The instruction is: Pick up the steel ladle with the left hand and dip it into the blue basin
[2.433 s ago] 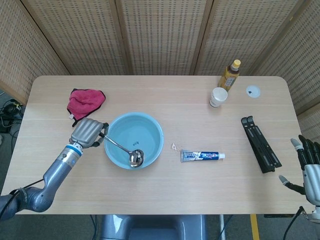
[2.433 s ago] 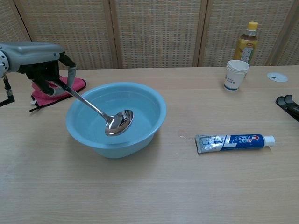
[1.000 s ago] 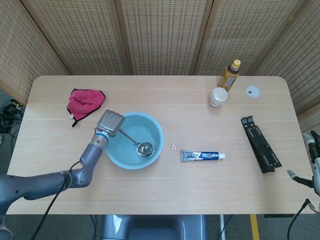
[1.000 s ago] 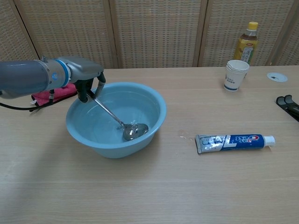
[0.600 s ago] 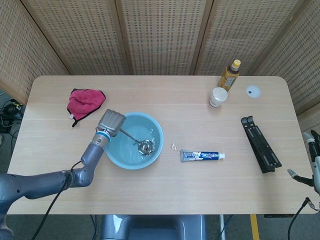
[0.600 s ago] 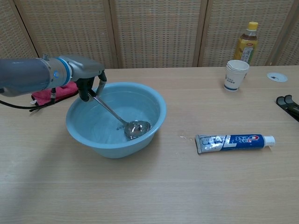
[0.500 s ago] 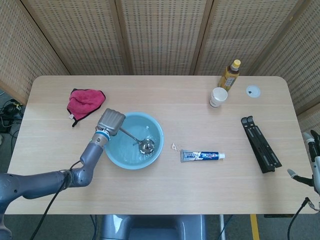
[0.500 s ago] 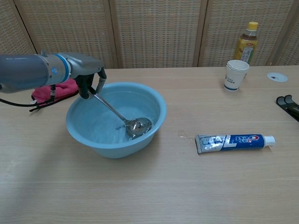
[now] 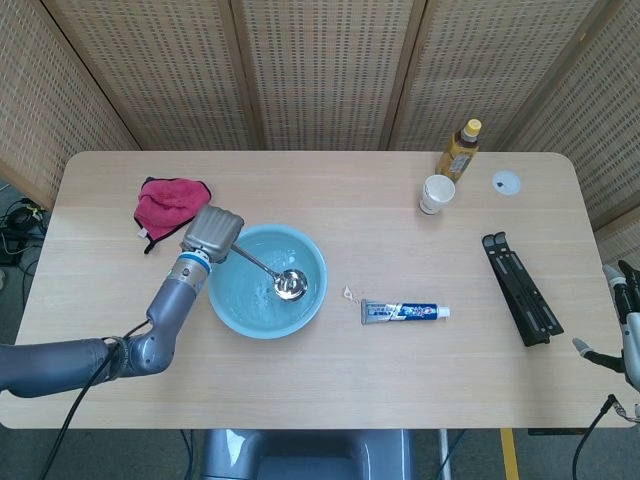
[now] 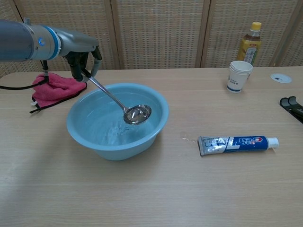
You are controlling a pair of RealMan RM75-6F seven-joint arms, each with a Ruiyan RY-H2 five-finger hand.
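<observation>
A pale wooden worktop point(image 9: 330, 390) seen from above and from chest height, with woven screens behind it. My left hand point(image 9: 212, 233) sits at the upper left edge of the blue basin point(image 9: 267, 281), its fingers point(image 10: 75, 61) curled around the top of the handle of the steel ladle point(image 9: 270, 272). The handle slants down and to the right from my grasp. The ladle's shiny bowl point(image 10: 137, 114) hangs over the middle of the basin, tilted, and in the chest view it appears to sit just above the rippled water rather than under it; I cannot tell for certain whether its lowest edge touches the surface.

A crumpled pink cloth point(image 9: 170, 203) lies on the worktop just behind and to the left of my left hand, near the basin but apart from it.

To the right of the basin, a blue and white toothpaste tube point(image 9: 405, 311) lies flat, its cap pointing right. A tiny scrap point(image 9: 348, 293) rests between it and the basin. Toward the far right corner stand a white paper cup point(image 9: 435, 194) and, just behind it, a yellow-capped bottle point(image 9: 459, 150) of amber drink. A small white disc point(image 9: 506, 182) lies beside them. A long black folded object point(image 9: 520, 287) lies near the right edge.

My right hand point(image 9: 625, 325) shows only at the far right border of the head view, off the worktop's edge, its fingers spread and holding nothing
</observation>
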